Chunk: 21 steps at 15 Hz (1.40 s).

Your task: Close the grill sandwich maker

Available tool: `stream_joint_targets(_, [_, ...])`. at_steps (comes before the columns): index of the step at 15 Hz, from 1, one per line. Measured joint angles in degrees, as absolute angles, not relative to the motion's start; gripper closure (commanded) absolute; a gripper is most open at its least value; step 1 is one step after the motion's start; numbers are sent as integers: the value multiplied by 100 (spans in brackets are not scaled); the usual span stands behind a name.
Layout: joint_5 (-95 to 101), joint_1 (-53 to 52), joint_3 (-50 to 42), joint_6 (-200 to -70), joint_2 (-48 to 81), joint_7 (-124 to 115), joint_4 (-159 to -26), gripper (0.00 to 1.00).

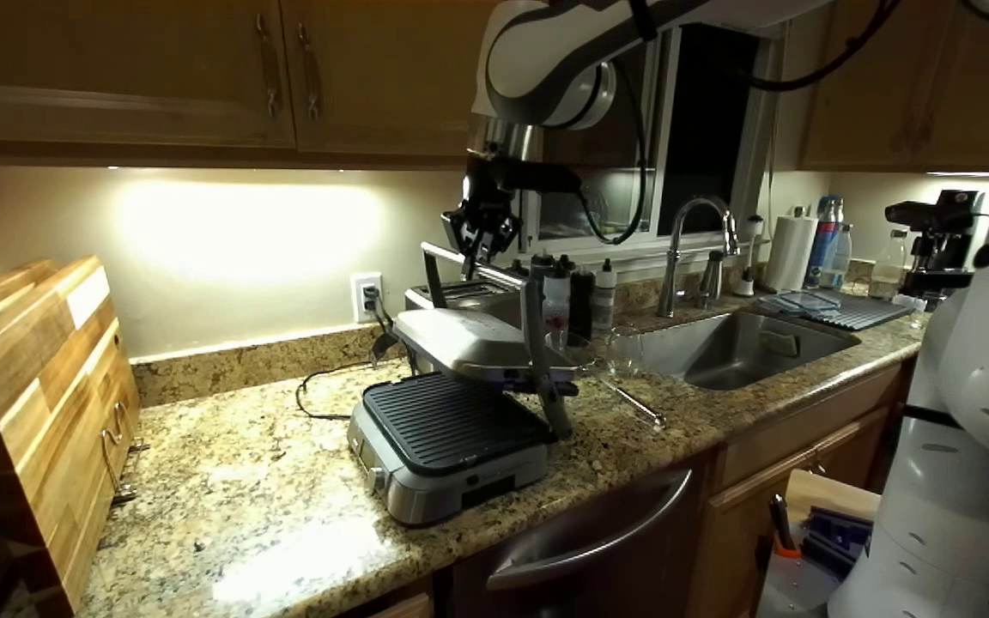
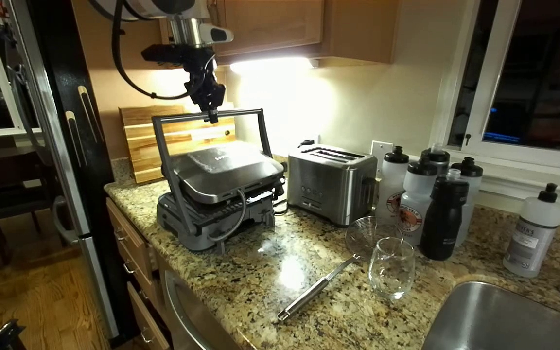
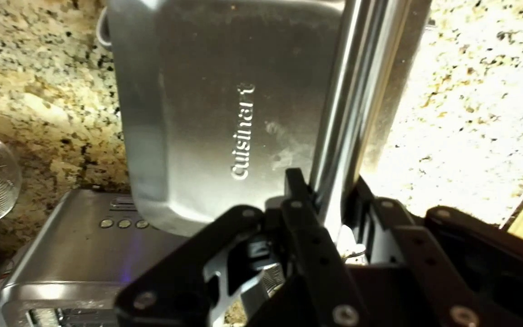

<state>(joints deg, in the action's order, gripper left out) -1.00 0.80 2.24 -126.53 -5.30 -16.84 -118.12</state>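
Squarish silver-grey metal grill sandwich maker (image 2: 219, 172) is sitting on the speckled tan stone counter (image 1: 228, 489), between the upright striped wooden cutting boards (image 1: 52, 421) and the rectangular stainless-steel sink (image 1: 726, 365). It's definitely open rn: the brushed-metal lid (image 1: 464, 339) is up off the black ribbed lower plate (image 1: 452, 429), with an obvious gap between the 2.

The black jointed pincer (image 3: 328, 186) hangs from above with its 2 fingers (image 3: 295, 181) on either side of the long silver bar handle (image 2: 243, 112), and in the wrist view it looks clamped on it. In both exterior views that handle stands up well above the lid. "Cuisinart" is embossed on top btw.

Just beside it is a boxy brushed-steel toaster (image 2: 331, 182). Over toward the sink, a long-handled round metal mesh strainer (image 2: 309, 294) lies next to a clear rounded drinking glass (image 2: 392, 270), near a bunch of clear and black plastic squeeze bottles (image 2: 411, 214).
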Motion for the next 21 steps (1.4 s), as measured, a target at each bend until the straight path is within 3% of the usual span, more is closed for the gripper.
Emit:
stream_joint_targets(11, [-526, -387, 599, -12993, 801, -1965, -11202, 91])
stream_joint_targets(12, [-526, -408, 604, -13002, 859, -1964, -11183, 77])
stream_joint_targets(19, [-527, -438, 603, -13021, 974, -2096, -11114, 77])
stream_joint_targets(20, [-527, -438, 603, -13021, 975, -2097, -11114, 92])
stream_joint_targets(21, [-527, -439, 603, -13021, 975, -2100, -11114, 92])
